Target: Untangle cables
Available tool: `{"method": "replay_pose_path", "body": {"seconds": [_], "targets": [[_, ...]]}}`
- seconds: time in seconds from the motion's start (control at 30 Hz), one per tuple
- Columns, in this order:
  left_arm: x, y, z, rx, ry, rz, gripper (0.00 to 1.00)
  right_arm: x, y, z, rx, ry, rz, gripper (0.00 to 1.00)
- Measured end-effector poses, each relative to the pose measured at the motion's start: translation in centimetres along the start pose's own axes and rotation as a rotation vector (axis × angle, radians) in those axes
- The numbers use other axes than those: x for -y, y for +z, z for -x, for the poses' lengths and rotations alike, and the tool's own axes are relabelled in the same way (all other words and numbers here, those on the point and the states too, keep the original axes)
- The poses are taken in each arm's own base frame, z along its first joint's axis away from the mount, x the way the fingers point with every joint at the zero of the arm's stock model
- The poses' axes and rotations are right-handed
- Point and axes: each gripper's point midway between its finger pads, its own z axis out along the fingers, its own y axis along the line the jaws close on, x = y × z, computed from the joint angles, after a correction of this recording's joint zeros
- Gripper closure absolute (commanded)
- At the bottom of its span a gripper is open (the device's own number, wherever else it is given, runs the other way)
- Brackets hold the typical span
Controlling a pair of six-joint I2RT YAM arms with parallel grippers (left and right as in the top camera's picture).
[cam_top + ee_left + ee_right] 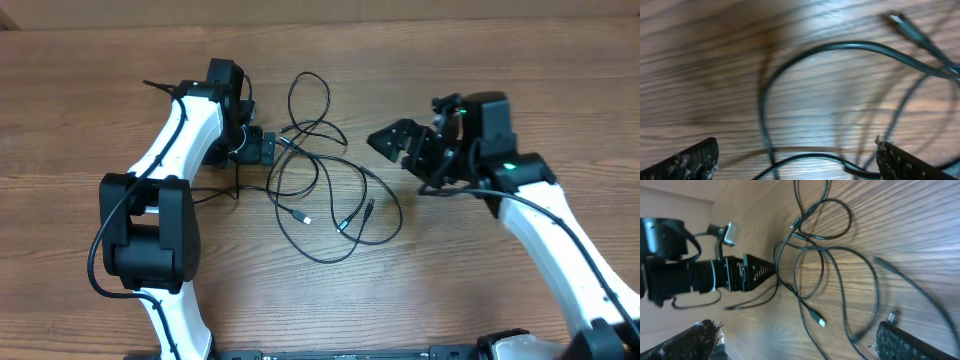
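Observation:
The cables (320, 175) lie as thin black cords in loose, crossing loops at the middle of the wooden table. Silver-tipped plug ends (306, 218) rest near the front of the tangle. My left gripper (268, 148) is low at the tangle's left edge. In the left wrist view it (797, 161) is open, and a cable strand (815, 157) runs across the gap between its fingers (690, 160) without being pinched. My right gripper (392, 143) hangs open just right of the loops. In the right wrist view it (800, 342) holds nothing, and a plug (819, 321) lies beyond it.
The left arm (700, 275) reaches toward the tangle from the left side in the right wrist view. Each arm carries its own thicker black wire (100, 250). Bare wooden table (450, 270) surrounds the cables.

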Motion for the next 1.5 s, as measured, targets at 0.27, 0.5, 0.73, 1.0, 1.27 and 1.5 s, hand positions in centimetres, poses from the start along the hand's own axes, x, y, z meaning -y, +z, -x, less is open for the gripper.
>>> {"method": "replay_pose_path", "body": {"seconds": [0.27,0.5,0.73,1.0,1.27,1.5], "targets": [[-3.5,-0.2,0.3,0.011,-0.169,0.059,0.0,-2.8,6.0,-1.0,-0.042,-0.079,0.099,0.0],[-4.8,-0.3,0.3,0.015,-0.232,0.069,0.0,-4.2,9.1,-1.8,-0.031,-0.058,0.125,0.0],[-5.4,-0.3,0.9,0.044,-0.237,0.098,0.0,-5.3,12.8,-1.9,-0.009,-0.053,0.195,0.0],[-5.6,-0.4,0.9,0.046,-0.24,0.109,0.0,-5.1,16.0,-3.4,-0.027,-0.029,0.208,0.0],[-5.9,-0.4,0.8,0.045,-0.267,0.11,0.0,-4.3,19.0,-4.6,-0.023,0.016,0.214,0.04],[-7.2,-0.5,0.7,0.042,-0.321,0.114,0.0,-4.3,20.4,-4.6,0.028,0.037,0.216,0.23]]}}
